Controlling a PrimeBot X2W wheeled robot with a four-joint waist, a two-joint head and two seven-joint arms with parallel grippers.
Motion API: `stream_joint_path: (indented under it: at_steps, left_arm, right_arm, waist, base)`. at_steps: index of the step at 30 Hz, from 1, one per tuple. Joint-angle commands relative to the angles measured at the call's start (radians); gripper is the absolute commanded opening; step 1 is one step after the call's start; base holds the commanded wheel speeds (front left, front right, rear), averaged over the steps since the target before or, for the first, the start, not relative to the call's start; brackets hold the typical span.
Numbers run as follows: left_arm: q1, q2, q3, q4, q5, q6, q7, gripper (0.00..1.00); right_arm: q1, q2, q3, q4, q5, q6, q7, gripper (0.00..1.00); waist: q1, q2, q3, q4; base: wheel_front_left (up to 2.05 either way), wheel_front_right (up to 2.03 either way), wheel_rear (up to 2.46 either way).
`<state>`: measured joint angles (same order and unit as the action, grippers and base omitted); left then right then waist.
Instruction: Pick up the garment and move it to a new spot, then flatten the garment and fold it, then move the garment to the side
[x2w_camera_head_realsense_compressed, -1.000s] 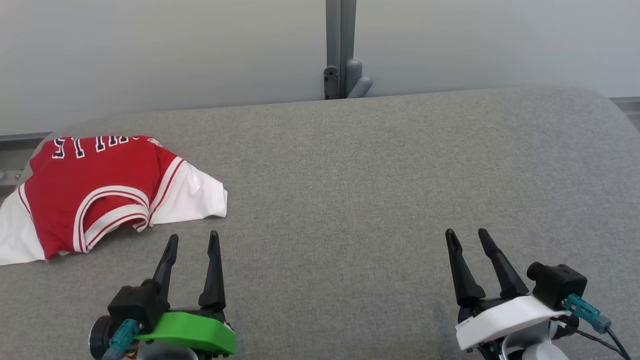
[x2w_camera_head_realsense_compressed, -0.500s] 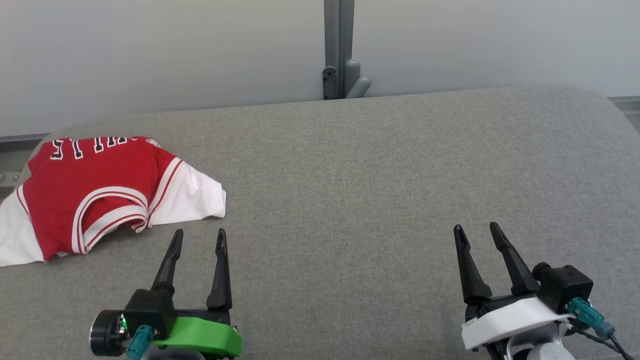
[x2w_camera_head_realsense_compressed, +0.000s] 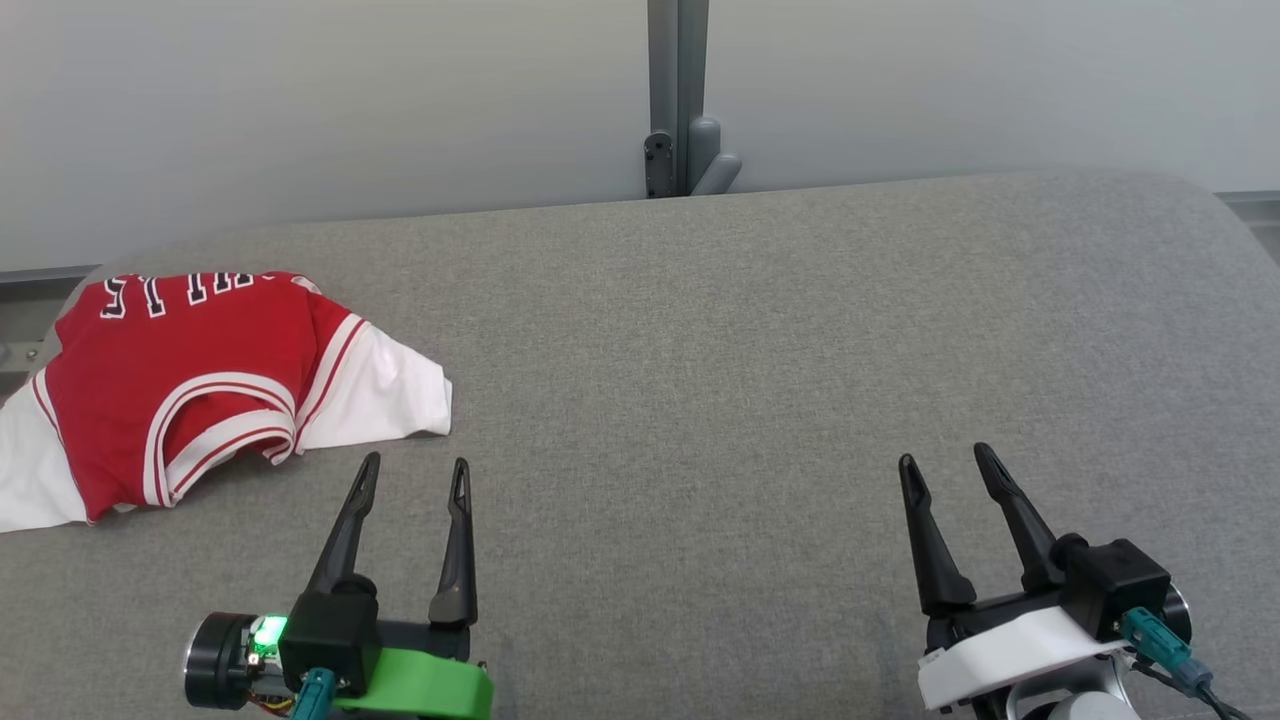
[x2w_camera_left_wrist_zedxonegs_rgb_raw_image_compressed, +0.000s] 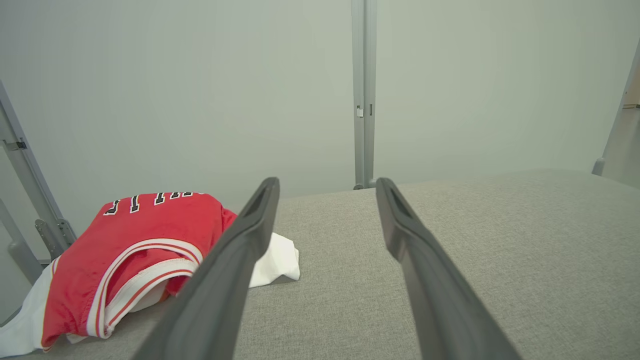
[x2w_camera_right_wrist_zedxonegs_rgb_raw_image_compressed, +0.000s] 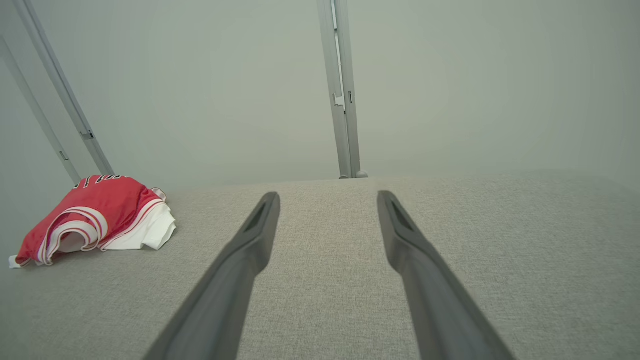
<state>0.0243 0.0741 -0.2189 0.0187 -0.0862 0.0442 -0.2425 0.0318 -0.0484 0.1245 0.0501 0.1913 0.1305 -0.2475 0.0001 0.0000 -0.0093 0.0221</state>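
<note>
Slippage threatens: garment (x2w_camera_head_realsense_compressed: 180, 390) lies bunched at the left edge of the table (x2w_camera_head_realsense_compressed: 700, 350), near the spread left gripper (x2w_camera_head_realsense_compressed: 416, 461), far from the spread right gripper (x2w_camera_head_realsense_compressed: 943, 454), so a shallow pinch may drop it.

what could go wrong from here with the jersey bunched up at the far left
The garment lies crumpled near the left edge of the grey surface; a clumsy pull might drag it off.
The open left gripper may pinch several bunched layers, making flattening harder.
The open right gripper is far from it, so a two-handed lift needs a long reach.
</note>
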Motion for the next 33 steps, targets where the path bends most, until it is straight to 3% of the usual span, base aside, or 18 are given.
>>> stream_joint_path:
  at_steps: [1,9,26,33]
  left_arm:
    - [0.009,0.0,-0.002,-0.007,0.021,0.003,-0.009,1.0]
    - [0.021,-0.004,-0.011,-0.012,0.078,-0.002,-0.026,1.0]
    - [0.026,-0.013,0.011,0.007,0.063,-0.025,-0.023,1.0]
    - [0.024,-0.018,0.019,0.04,0.051,-0.031,-0.023,1.0]
  right_arm:
    - [0.01,-0.003,0.003,-0.009,-0.021,0.0,-0.007,1.0]
    - [0.019,-0.004,0.015,-0.017,-0.072,0.0,-0.02,1.0]
    - [0.023,-0.003,0.014,-0.011,-0.06,0.0,-0.019,1.0]
    - [0.03,-0.003,0.018,-0.012,-0.06,0.0,-0.019,1.0]
  waist:
    - [-0.0001,0.0,-0.001,0.001]
    - [-0.0001,0.0,-0.003,0.007]
    - [-0.0001,0.0,-0.002,0.016]
    - [-0.0001,0.0,-0.004,0.065]
  base:
    - [0.0,0.0,0.0]
    - [0.0,0.0,0.0]
    - [0.0,0.0,0.0]
    - [0.0,0.0,0.0]
